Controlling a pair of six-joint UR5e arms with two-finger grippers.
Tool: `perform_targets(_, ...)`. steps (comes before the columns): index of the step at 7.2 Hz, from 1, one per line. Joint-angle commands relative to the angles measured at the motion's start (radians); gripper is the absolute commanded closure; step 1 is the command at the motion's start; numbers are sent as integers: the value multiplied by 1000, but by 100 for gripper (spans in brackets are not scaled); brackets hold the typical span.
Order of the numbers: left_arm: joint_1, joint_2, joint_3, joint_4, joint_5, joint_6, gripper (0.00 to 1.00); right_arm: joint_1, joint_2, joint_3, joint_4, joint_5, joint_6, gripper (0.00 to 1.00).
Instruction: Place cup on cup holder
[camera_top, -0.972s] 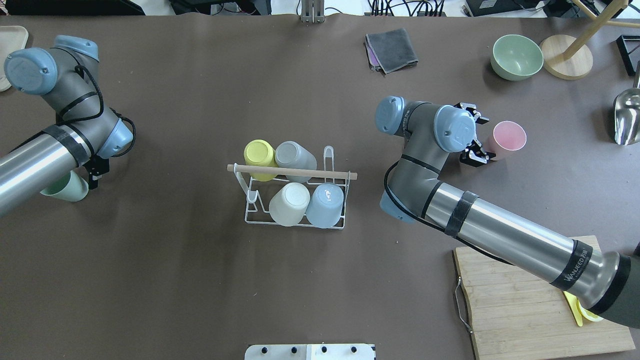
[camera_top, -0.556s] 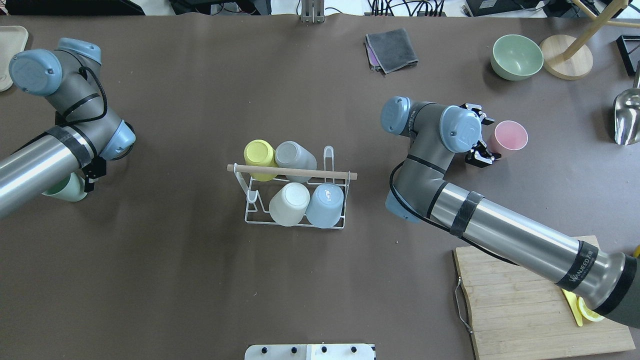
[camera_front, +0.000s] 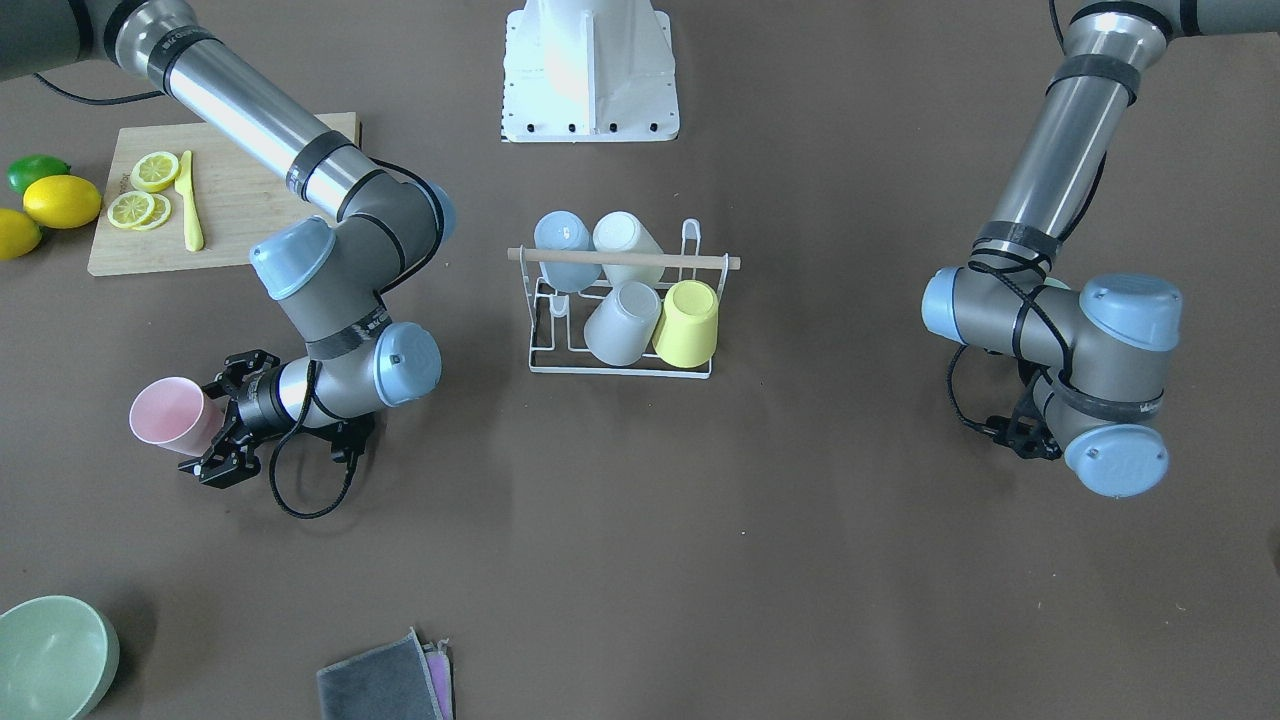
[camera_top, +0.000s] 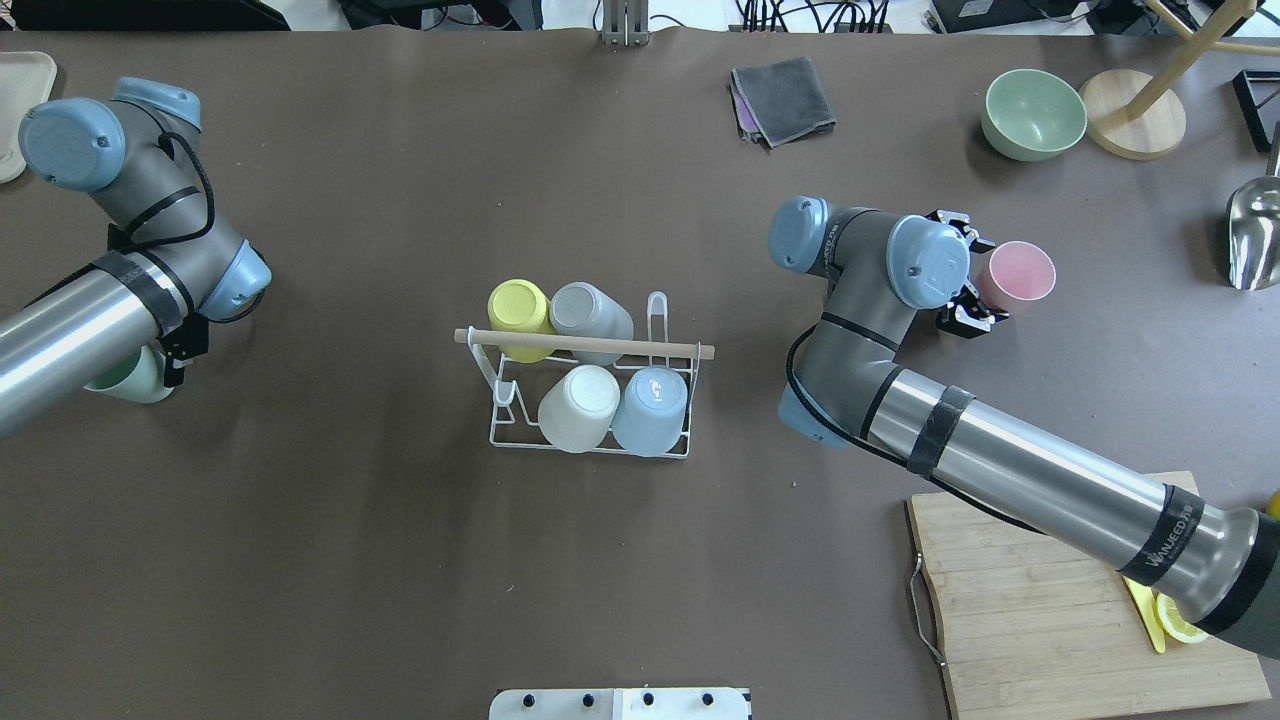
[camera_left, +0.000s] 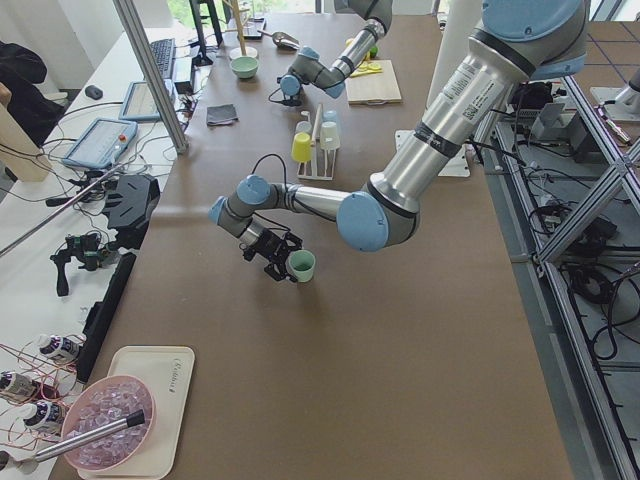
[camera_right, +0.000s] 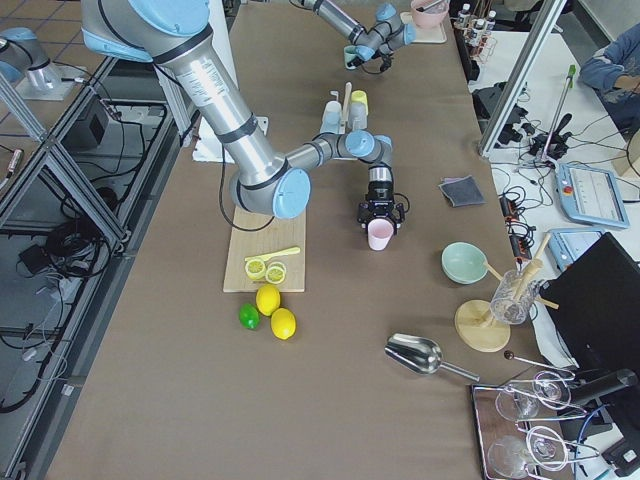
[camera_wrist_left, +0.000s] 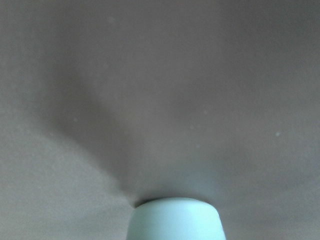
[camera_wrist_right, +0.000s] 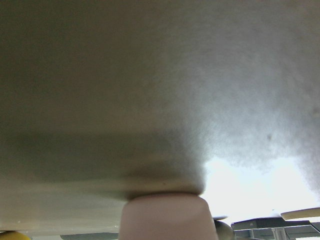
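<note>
The right tool (camera_front: 205, 428) is at the pink cup (camera_front: 165, 410), the left tool (camera_left: 283, 260) at the green cup (camera_left: 301, 265); each should go mouth-down, squarely over a free prong of the holder (camera_top: 600, 345).

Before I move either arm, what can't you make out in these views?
Left gripper: fingers hidden under its own arm in the overhead and front-facing views, too small in the left side view; grip cannot be told.
Green cup: mostly covered by that arm overhead; cropped by the bottom edge in the left wrist view.
Pink cup: right wrist view shows only its base, cropped, amid glare.
</note>
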Motion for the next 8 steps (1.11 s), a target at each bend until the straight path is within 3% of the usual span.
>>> perform_targets(1, 0, -2, -1, 0, 1, 1, 50, 0, -6, 5, 3, 0, 0, 0)
perform_targets(2, 0, -2, -1, 0, 1, 1, 79, 0, -11, 6, 3, 0, 0, 0)
perform_targets(3, -1, -2, -13, 28, 7, 23, 100, 2, -11, 6, 3, 0, 0, 0)
perform_targets(6, -27, -2, -146, 245, 61, 164, 100, 5, -36, 34, 3, 0, -2, 0)
perform_targets(8, -65, 6, -209, 258, 66, 166, 100, 5, -40, 35, 4, 0, 0, 1)
